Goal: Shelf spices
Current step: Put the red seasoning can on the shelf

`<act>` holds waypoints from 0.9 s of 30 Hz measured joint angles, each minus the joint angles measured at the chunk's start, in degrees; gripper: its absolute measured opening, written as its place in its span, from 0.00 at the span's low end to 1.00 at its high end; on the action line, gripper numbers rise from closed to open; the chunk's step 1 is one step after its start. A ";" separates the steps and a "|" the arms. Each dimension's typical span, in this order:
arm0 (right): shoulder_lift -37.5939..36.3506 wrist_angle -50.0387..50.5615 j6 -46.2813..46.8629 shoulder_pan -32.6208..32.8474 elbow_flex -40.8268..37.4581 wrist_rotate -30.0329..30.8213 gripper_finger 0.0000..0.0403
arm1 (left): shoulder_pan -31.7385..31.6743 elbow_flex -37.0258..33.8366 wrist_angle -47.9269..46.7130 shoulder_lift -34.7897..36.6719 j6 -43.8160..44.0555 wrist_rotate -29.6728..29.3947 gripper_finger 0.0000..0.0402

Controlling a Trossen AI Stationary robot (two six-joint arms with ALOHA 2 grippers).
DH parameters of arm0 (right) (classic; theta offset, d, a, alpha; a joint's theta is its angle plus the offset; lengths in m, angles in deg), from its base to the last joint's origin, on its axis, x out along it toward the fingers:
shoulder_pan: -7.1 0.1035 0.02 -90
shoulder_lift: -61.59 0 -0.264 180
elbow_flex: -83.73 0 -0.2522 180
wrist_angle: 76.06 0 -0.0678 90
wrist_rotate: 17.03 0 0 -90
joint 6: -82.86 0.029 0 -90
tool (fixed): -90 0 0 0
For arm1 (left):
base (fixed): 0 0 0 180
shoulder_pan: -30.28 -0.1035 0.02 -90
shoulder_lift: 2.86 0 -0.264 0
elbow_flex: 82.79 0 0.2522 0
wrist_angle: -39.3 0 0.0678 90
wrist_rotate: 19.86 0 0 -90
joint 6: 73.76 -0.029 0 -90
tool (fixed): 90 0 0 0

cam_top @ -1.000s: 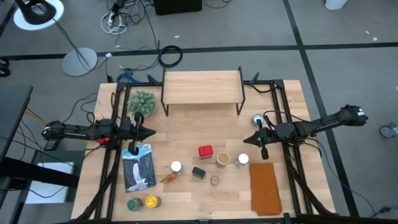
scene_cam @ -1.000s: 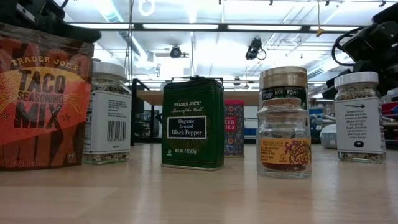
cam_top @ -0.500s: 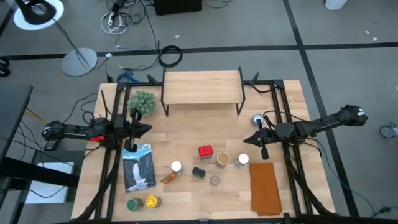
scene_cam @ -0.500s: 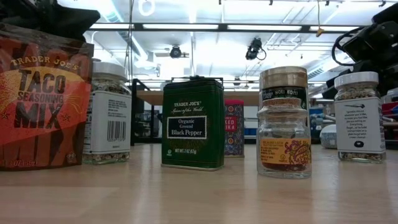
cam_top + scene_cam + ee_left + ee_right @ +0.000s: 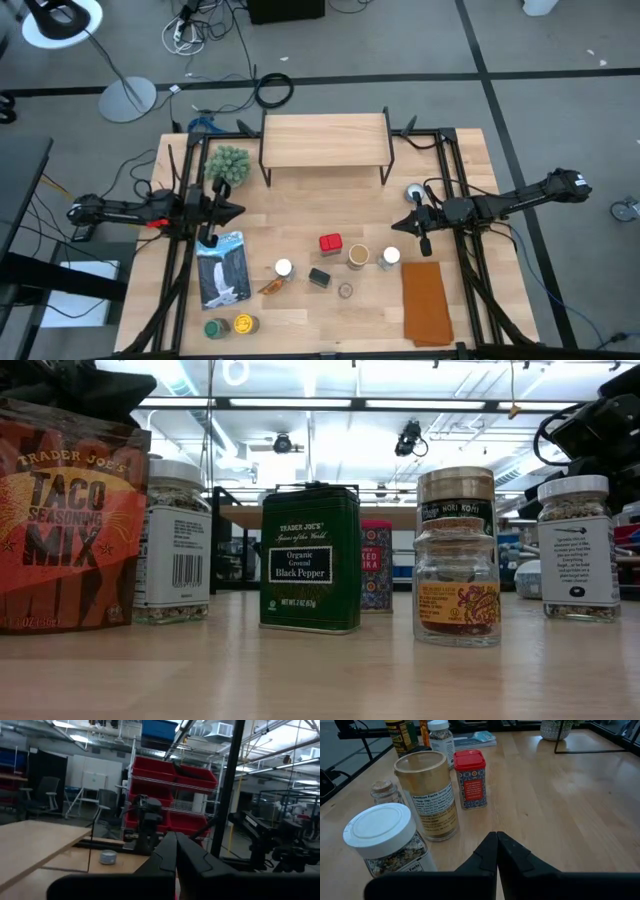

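Right pincer [image 5: 496, 836] closed beside seed-filled white-lidded jar [image 5: 386, 841].

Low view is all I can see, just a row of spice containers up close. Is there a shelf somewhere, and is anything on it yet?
Observer: Yes. From above, the shelf stands at the far edge of the table, and its wooden top is bare.
Operator: Where are the robot's arms?
Observer: One reaches in from each side. The left tool is beside a fuzzy green plant ball, the right tool near a white-lidded jar. Both are shut and hold nothing.
Operator: Any spices I'm missing?
Observer: A green-lidded jar and a yellow-lidded jar sit together at the near left corner.
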 joint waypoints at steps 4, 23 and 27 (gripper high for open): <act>0.00 0.00 0.00 0.00 0.00 -0.02 0.02 | 0.00 -0.01 -0.38 -0.70 1.71 -1.63 0.05; 0.01 -0.02 0.01 0.02 0.00 -0.02 0.02 | 0.00 6.66 -6.58 -16.47 5.67 -2.99 0.32; 0.02 -0.02 0.02 0.02 0.00 -0.01 0.02 | 0.00 8.71 -8.91 -20.60 6.06 -2.97 0.34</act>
